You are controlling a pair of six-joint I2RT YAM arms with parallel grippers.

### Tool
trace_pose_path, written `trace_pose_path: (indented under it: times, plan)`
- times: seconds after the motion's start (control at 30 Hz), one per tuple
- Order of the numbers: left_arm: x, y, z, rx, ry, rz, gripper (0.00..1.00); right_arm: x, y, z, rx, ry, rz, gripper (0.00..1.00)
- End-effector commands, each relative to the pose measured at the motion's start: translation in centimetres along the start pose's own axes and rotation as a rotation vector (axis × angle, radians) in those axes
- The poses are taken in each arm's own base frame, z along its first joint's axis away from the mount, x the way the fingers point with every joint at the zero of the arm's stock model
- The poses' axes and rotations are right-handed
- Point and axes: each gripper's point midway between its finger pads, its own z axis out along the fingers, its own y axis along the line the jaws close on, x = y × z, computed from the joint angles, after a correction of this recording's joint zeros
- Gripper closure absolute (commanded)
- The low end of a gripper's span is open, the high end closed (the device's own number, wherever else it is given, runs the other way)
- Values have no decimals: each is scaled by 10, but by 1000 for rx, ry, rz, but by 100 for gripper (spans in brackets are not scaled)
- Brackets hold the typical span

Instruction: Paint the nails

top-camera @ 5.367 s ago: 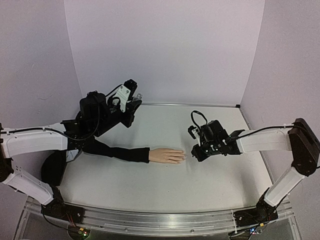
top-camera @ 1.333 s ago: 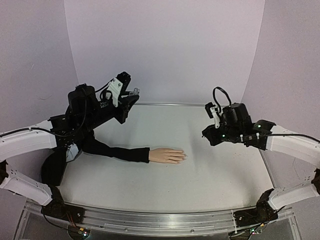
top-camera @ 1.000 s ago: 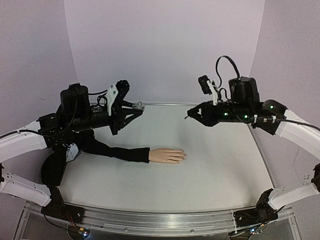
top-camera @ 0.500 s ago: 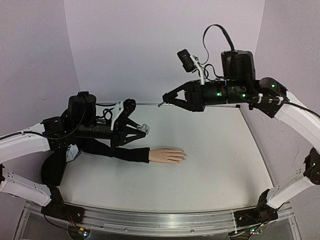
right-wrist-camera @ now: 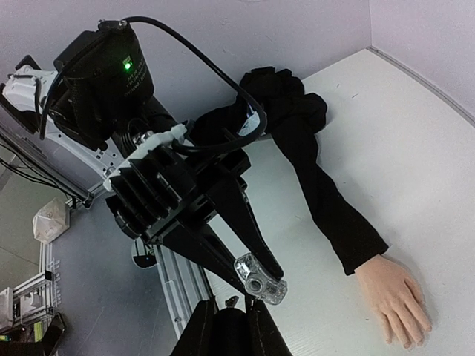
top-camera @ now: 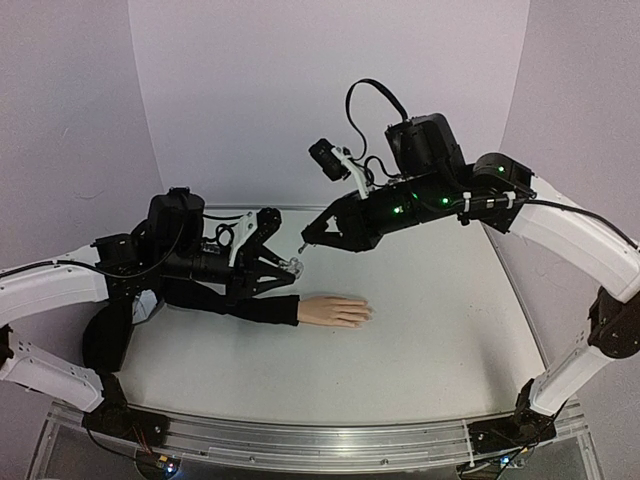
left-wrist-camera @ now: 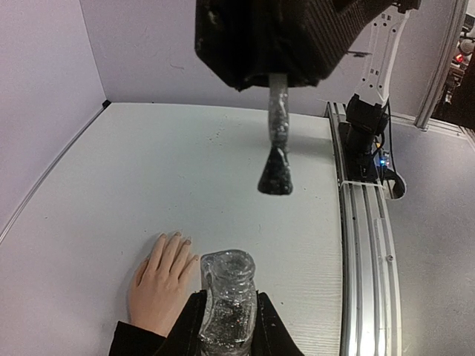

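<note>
Right arm is up off the surface (top-camera: pixel 430 330) and swung across to the left; a few seconds ago it sat low beside the mannequin hand's fingertips. Left arm has come down and forward from the back wall.

Left fingers (left-wrist-camera: pixel 190 325) clamped on the body of an uncapped clear polish bottle (left-wrist-camera: pixel 227 297), glittery contents, held upright in the air, well above the surface. Right fingers (right-wrist-camera: pixel 199 330) pressed together on the top of the brush (left-wrist-camera: pixel 275 172); the cap itself is hidden, only the stem and dark bristle tip show. Tip hangs above and a little beyond the bottle mouth, not yet in it.

Mannequin hand (top-camera: pixel 335 311) has not moved: flat, palm down, mid-surface, black sleeve (top-camera: pixel 230 300) trailing left. The nails (left-wrist-camera: pixel 178 239) point up, just left of the bottle in the left wrist view. Too small to tell any coat on them.

Reading: painting has paused for a reload. The next move likely needs the tip lined up over a narrow mouth, both pieces held in mid-air, so a slight offset could smear the rim or drip onto the hand.
</note>
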Motion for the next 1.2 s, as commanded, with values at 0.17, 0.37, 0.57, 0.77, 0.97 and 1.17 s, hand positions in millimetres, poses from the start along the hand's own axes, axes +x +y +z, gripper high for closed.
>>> trace_pose_path:
  times: [0.17, 0.37, 0.57, 0.77, 0.97, 1.17]
  plan:
    - [-13, 1, 0, -5, -29, 19, 100, -7, -5, 14, 66, 26, -44, 100]
    - [-13, 3, -1, -16, -32, 21, 100, -2, -6, 18, 77, 43, -48, 100]
    - [-13, 4, -2, -22, -31, 20, 100, 0, -8, 17, 89, 48, -51, 100]
    - [-14, 4, -2, -25, -33, 21, 100, 4, -9, 21, 86, 64, -47, 100]
    - [-15, 4, -3, -28, -36, 23, 100, 5, -9, 28, 88, 77, -49, 100]
    - [-15, 4, -3, -27, -36, 21, 100, 6, -8, 35, 81, 91, -51, 100]
